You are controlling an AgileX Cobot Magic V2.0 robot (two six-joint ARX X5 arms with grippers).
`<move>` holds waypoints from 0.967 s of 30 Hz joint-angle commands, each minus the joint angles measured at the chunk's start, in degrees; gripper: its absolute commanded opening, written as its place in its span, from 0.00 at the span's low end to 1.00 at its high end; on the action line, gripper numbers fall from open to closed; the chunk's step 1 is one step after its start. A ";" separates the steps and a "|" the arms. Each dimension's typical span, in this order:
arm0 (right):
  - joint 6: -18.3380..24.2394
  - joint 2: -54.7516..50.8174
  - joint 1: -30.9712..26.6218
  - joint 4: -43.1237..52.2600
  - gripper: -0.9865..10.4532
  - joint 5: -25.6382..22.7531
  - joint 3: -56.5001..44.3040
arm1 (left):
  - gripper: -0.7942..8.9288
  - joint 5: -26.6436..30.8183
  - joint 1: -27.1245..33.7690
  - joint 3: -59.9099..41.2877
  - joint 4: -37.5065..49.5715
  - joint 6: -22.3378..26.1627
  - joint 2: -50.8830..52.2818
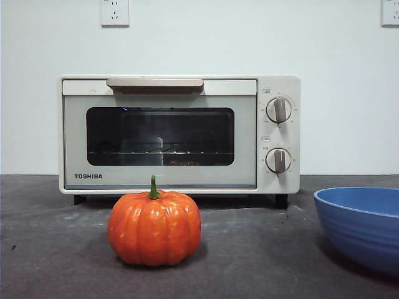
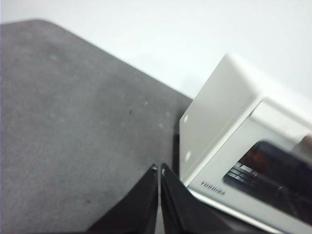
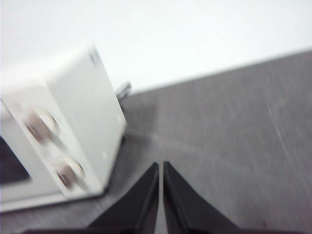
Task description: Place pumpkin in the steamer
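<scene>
The glossy orange pumpkin (image 1: 154,228) with a green stem sits on the grey table in front of the steamer (image 1: 179,134), a cream-white TOSHIBA oven with its door closed. Neither gripper shows in the front view. My left gripper (image 2: 159,168) is shut and empty, above the table off the steamer's left side (image 2: 214,122). My right gripper (image 3: 160,165) is shut and empty, above the table off the steamer's knob side (image 3: 63,126). The pumpkin is out of view in both wrist views.
A ribbed blue bowl (image 1: 365,225) stands at the front right of the table. The grey table top (image 1: 56,249) runs back to a white wall with sockets (image 1: 115,12).
</scene>
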State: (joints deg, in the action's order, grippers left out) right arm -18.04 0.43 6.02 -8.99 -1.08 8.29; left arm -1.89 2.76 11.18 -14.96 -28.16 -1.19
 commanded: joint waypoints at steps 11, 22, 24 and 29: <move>3.08 15.32 0.22 -14.05 0.10 12.02 22.80 | 0.10 -13.03 0.11 21.00 -11.72 11.19 -14.43; 13.57 34.71 1.44 -30.01 0.10 33.05 39.39 | 0.10 -29.94 -1.49 36.37 -26.93 24.52 -28.87; 15.89 36.72 2.58 -32.76 0.10 33.83 41.09 | 0.10 -31.98 -2.19 38.80 -31.15 26.88 -30.73; 20.55 39.67 5.70 -39.34 0.10 34.23 42.82 | 0.10 -36.33 -3.67 42.36 -39.32 30.40 -33.33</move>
State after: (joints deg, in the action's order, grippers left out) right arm -0.45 39.57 11.33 -47.99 32.88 50.13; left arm -37.76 -0.78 52.34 -54.19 -0.38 -34.20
